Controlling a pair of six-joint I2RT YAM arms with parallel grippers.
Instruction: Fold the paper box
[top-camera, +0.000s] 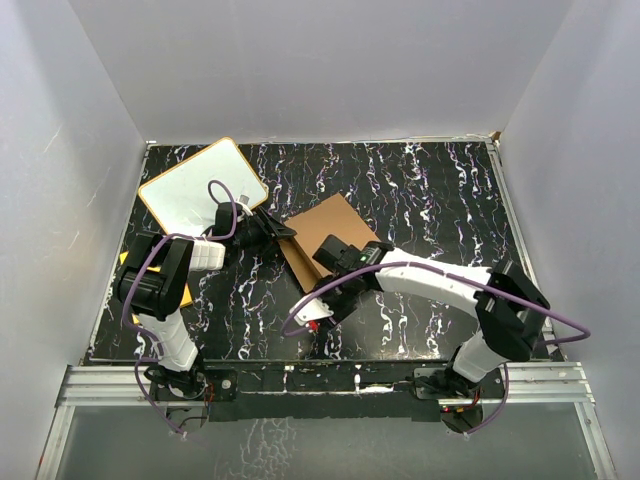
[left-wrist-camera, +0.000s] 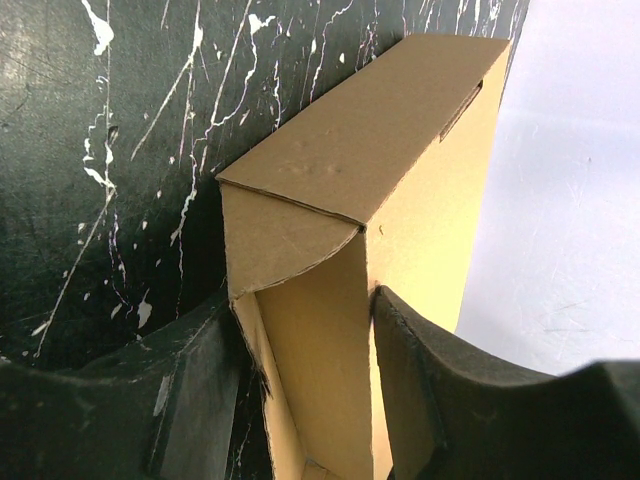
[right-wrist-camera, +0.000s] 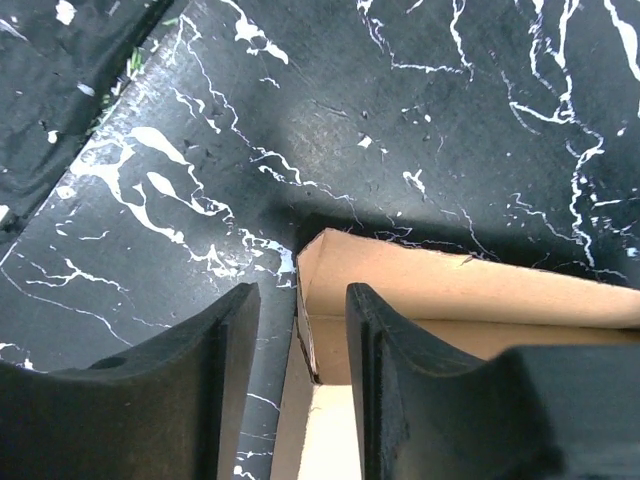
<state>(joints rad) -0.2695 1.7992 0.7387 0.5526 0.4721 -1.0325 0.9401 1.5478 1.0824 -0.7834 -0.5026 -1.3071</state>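
Note:
The paper box (top-camera: 322, 222) is brown cardboard, partly folded, near the mat's middle. In the left wrist view the box (left-wrist-camera: 360, 150) has a folded-over side wall standing up. My left gripper (top-camera: 271, 231) (left-wrist-camera: 303, 325) is shut on that wall, with a finger (left-wrist-camera: 425, 400) pressed on each side. In the right wrist view a raised corner of the box (right-wrist-camera: 420, 285) shows. My right gripper (top-camera: 322, 297) (right-wrist-camera: 302, 305) is open and straddles the corner's short wall. One finger (right-wrist-camera: 390, 380) is inside the box and the other is outside.
A white board with an orange rim (top-camera: 195, 185) lies at the back left, just behind my left arm. The black marbled mat (top-camera: 430, 200) covers the table. White walls close in the back and both sides. A bit of yellow (top-camera: 124, 260) shows at the mat's left edge.

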